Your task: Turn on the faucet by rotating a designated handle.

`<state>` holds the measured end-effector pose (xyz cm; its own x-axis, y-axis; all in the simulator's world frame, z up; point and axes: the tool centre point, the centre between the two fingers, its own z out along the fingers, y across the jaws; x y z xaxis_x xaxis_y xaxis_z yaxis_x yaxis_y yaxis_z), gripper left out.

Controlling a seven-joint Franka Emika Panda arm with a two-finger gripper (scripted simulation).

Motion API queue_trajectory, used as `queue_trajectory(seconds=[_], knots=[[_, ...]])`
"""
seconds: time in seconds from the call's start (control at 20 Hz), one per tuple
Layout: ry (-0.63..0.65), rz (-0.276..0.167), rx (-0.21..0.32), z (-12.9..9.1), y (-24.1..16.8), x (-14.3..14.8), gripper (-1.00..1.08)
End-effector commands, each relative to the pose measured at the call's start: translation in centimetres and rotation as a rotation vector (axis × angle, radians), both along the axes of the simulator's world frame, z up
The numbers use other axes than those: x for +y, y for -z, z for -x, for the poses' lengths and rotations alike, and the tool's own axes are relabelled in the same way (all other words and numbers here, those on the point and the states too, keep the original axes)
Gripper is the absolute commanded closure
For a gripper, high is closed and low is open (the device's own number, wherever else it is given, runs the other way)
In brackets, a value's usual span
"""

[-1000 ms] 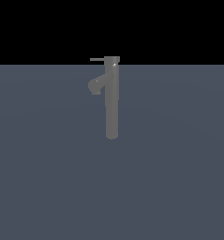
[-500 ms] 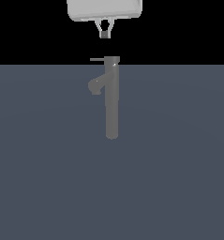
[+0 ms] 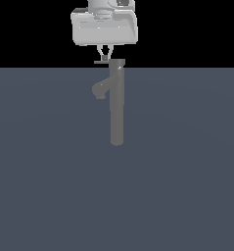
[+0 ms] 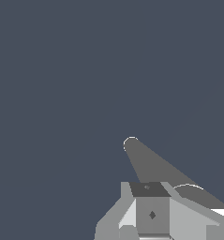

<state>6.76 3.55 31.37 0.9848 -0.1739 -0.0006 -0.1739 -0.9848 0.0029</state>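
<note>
The faucet [image 3: 117, 105] is a tall grey column standing on the blue-grey floor, with a short curved spout [image 3: 100, 90] on the exterior view's left. The thin handle [image 3: 102, 62] sticks out from the cap toward that same side. My gripper [image 3: 105, 58] hangs straight down over the handle, its tips just above the rod, and the fingers look closed together with nothing between them. In the wrist view the column [image 4: 153, 166] runs away beneath the gripper [image 4: 150, 206]. The handle is not clearly told apart there.
The flat blue-grey floor [image 3: 50, 186] spreads around the faucet's base. The white hand body [image 3: 104, 27] sits above the faucet's cap against a black background.
The gripper came into the exterior view from the top and has moved down until its fingertips are just above the handle. The faucet and handle have not moved.
</note>
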Motion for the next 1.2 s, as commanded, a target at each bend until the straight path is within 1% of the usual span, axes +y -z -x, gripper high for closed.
queue_trajectory(seconds=[0.0, 0.45, 1.15], knots=[[0.001, -0.001, -0.001, -0.6, 0.7, 0.3, 1.08], [0.003, -0.003, 0.000, -0.9, 1.3, 0.4, 1.08], [0.003, -0.003, -0.001, 3.1, 1.3, 2.4, 1.08]])
